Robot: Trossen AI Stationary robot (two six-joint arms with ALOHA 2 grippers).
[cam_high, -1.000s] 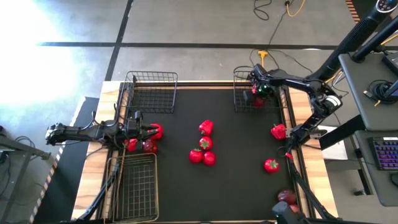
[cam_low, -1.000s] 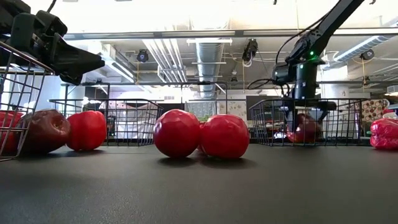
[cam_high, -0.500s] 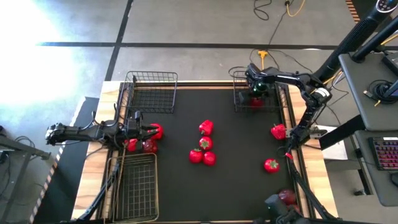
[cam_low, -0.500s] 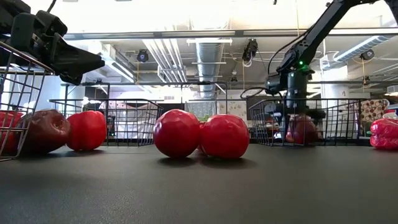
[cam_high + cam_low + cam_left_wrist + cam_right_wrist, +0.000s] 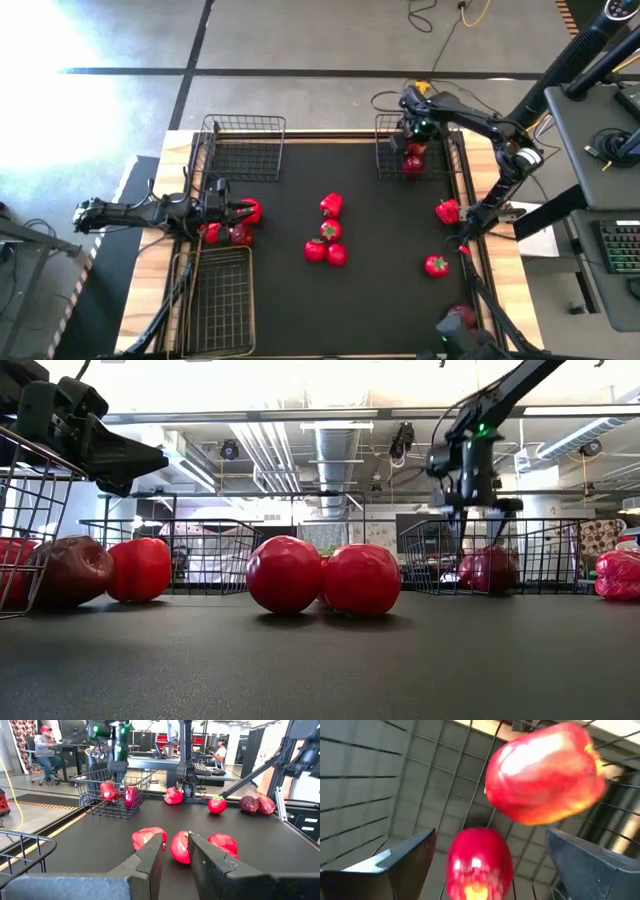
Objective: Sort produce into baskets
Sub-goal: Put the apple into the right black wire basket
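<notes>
— Black rubbery table mat (image 5: 380, 230), workshop beyond. Changed at the black wire-mesh basket at one o'clock (image 5: 388, 160)?
— Glossy red-and-yellow bell pepper and red apple (image 5: 413, 159) now lying inside; right gripper (image 5: 418, 127) lifted clear above them, fingers spread, empty. One drop likely done.
— Elsewhere?
— Smooth round red tomatoes (image 5: 326, 250) clustered mid-mat, lumpy red bell pepper (image 5: 448, 211) at three o'clock. Left gripper (image 5: 232, 209) at nine o'clock, narrowly parted, holding nothing, beside dark red fruit (image 5: 240, 235).
</notes>
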